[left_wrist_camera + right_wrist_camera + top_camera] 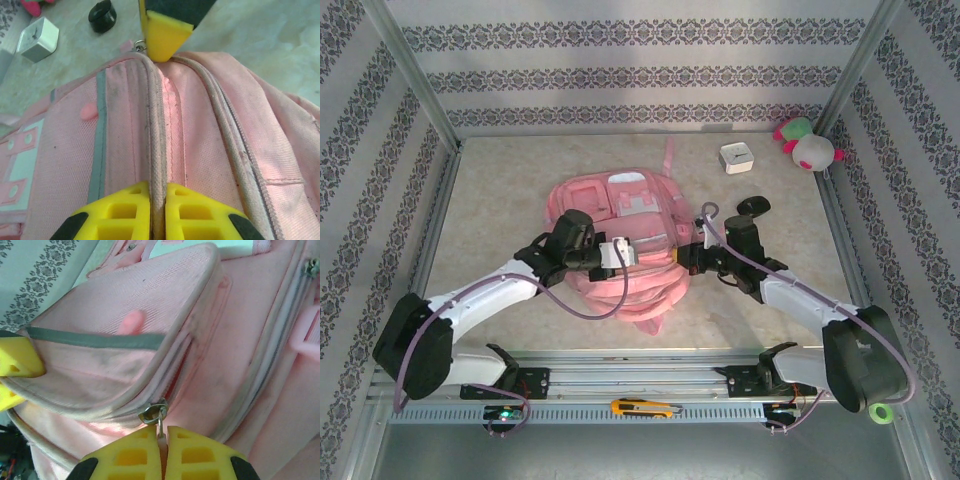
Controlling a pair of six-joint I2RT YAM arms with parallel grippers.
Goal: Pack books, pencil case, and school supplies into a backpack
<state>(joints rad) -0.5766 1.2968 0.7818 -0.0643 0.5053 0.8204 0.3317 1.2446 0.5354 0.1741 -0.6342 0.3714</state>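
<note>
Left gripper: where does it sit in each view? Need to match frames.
Top external: left gripper near frame centre, over the pink backpack.
Left wrist: bottom centre, its yellow fingers pinched on the backpack's piped seam.
Right wrist: its yellow pads at the left edge, mid-height.
Shared landmark: the grey strip on the pocket, beside the grip in both wrist views.

No legible text, label, number or sign on backpack (pixel 582 196) or elsewhere.
</note>
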